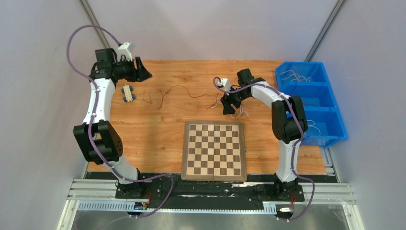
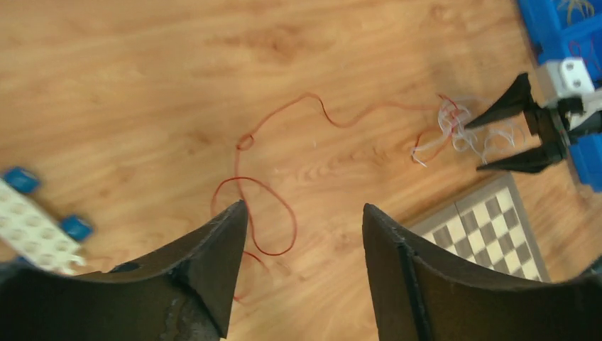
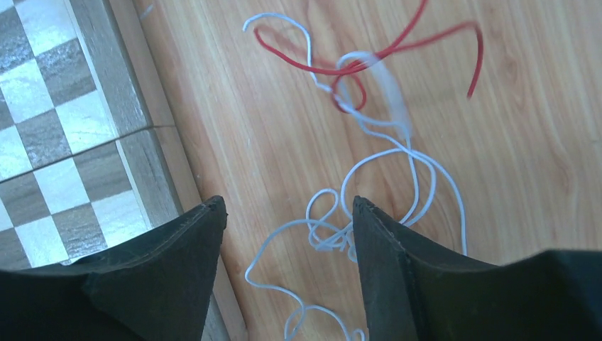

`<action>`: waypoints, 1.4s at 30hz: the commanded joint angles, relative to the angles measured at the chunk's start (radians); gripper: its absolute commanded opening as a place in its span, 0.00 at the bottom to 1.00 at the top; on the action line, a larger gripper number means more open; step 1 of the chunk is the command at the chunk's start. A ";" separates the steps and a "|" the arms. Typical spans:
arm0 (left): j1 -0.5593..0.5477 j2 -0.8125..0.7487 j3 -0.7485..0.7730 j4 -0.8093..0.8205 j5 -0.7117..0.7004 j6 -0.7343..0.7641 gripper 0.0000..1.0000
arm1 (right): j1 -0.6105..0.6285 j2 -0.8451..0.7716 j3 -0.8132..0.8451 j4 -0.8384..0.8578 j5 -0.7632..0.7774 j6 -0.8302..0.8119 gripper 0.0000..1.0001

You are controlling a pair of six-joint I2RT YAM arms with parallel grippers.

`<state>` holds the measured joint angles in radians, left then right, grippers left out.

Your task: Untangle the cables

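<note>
A long thin red wire [image 1: 182, 89] runs across the wooden table, looping at its left end [image 2: 264, 213] and ending in a small red and white tangle [image 2: 454, 126] on the right. The white wire [image 3: 369, 177] loops loosely, knotted with the red wire [image 3: 355, 65] at its far end. My right gripper [image 1: 229, 106] is open just above the white loops [image 3: 287, 206], holding nothing. My left gripper [image 1: 143, 71] is open and empty, raised at the far left, its view looking over the red loop [image 2: 305, 209].
A chessboard [image 1: 214, 149] lies in the near middle, its edge close beside the white wire [image 3: 142, 128]. A blue three-compartment bin [image 1: 310, 100] with more wires stands at the right. A white and blue block [image 1: 127, 92] lies at the far left.
</note>
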<state>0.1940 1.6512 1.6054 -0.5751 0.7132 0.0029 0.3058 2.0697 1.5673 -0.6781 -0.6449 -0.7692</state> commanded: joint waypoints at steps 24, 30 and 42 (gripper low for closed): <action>-0.420 0.313 -0.048 0.429 0.075 -0.320 0.78 | -0.007 0.026 0.171 0.138 -0.129 0.445 0.66; -0.385 0.191 -0.115 0.367 0.040 -0.279 0.84 | 0.035 0.141 0.202 0.152 -0.051 0.452 0.66; -0.271 -0.050 -0.238 0.241 0.175 0.149 0.88 | 0.052 0.109 0.158 0.162 -0.278 0.321 0.00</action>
<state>-0.0990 1.6974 1.4223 -0.2745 0.7998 -0.1196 0.3550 2.2742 1.7477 -0.5507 -0.7242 -0.3676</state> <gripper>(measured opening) 0.879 0.018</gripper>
